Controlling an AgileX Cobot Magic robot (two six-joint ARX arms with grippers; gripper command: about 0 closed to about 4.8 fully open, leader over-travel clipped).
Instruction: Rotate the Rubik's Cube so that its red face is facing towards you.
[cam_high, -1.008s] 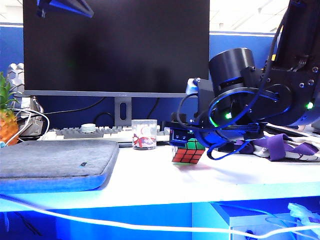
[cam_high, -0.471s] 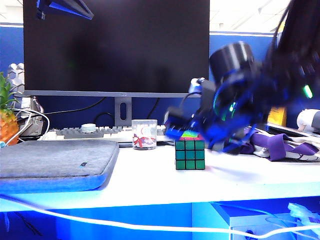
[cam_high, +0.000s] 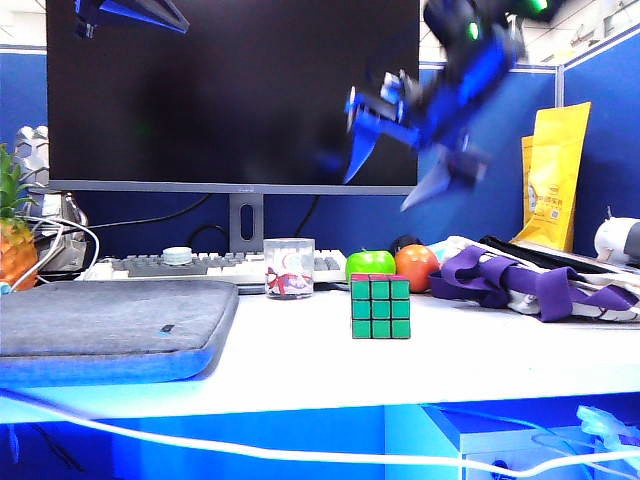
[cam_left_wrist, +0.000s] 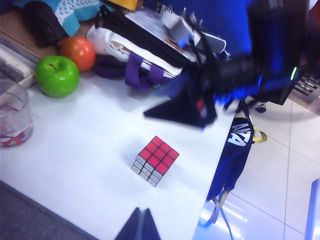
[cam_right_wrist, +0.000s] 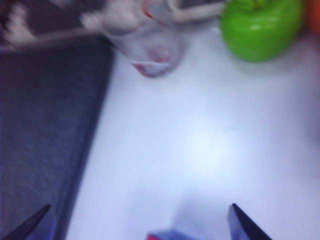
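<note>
The Rubik's Cube (cam_high: 380, 307) rests flat on the white desk (cam_high: 300, 350), with a green side towards the exterior camera. The red face (cam_left_wrist: 159, 152) points upward and shows in the exterior view only as a thin strip (cam_high: 380, 277). My right gripper (cam_high: 385, 185) hangs open and blurred high above the cube, clear of it. In its own wrist view the right gripper (cam_right_wrist: 140, 222) has its fingertips (cam_right_wrist: 244, 224) far apart, with a red cube edge (cam_right_wrist: 165, 235) just below. My left gripper (cam_left_wrist: 141, 227) is shut and empty, hovering high over the desk at the exterior view's top left (cam_high: 130, 14).
A clear printed cup (cam_high: 289, 268), a green apple (cam_high: 370, 263) and an orange (cam_high: 415, 266) stand behind the cube. A grey padded sleeve (cam_high: 110, 325) lies at the left, a purple-strapped bag (cam_high: 530, 280) at the right. Monitor (cam_high: 230, 90) and keyboard (cam_high: 200, 266) sit behind.
The right gripper held the cube tilted on the desk, then opened and let go. The cube settled flat with green to the front. The right arm swung up and away.
</note>
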